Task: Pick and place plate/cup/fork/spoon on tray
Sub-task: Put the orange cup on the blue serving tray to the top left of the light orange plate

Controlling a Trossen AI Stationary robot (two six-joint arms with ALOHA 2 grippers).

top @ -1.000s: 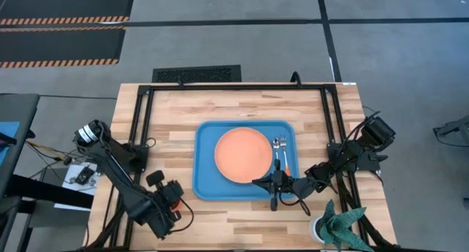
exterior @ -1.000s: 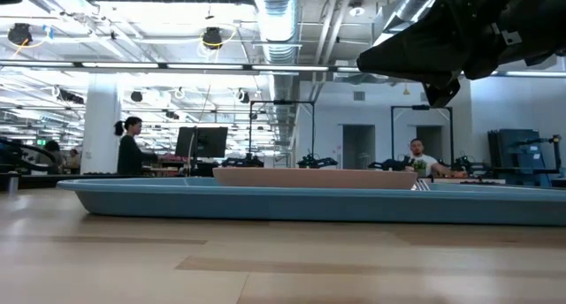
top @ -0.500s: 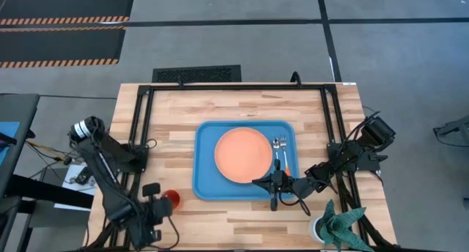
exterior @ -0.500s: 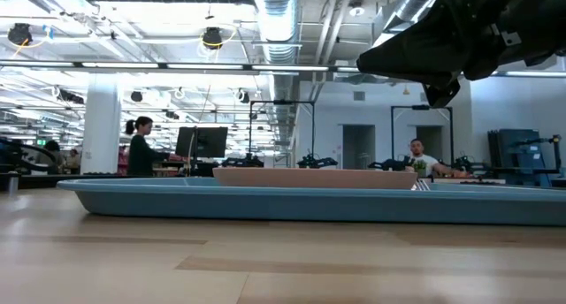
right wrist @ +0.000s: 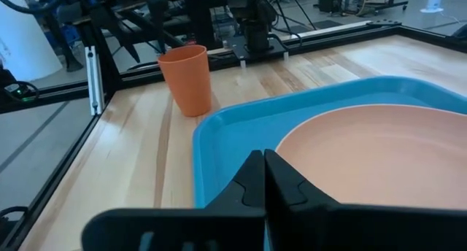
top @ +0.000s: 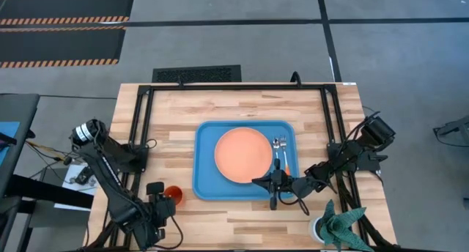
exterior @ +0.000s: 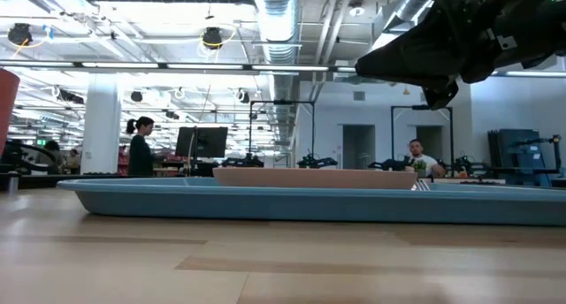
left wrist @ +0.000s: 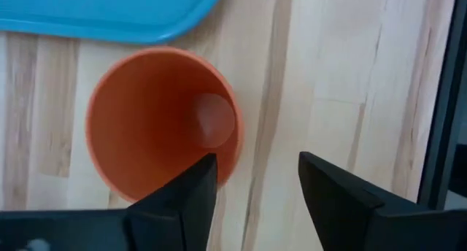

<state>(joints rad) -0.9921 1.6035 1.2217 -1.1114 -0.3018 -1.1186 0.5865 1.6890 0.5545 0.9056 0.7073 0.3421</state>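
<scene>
While the left end effector (top: 156,205) is held with its fingers apart just in front of the upright cup (top: 171,193), nothing is gripped by it. Beside the tray (top: 204,180), the cup is seen on the worktop (top: 242,105). The right end effector (top: 273,189), fingers together, is positioned over the tray's near edge, beside the plate (top: 242,155).

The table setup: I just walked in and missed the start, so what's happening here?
A two-armed robot is loading a blue tray. The plate, fork and spoon already lie on it. The orange cup stands upright on the wood just off the tray's near-left corner, with the left pincer open right beside it, not gripping. The right pincer waits shut at the tray's near edge.
</scene>
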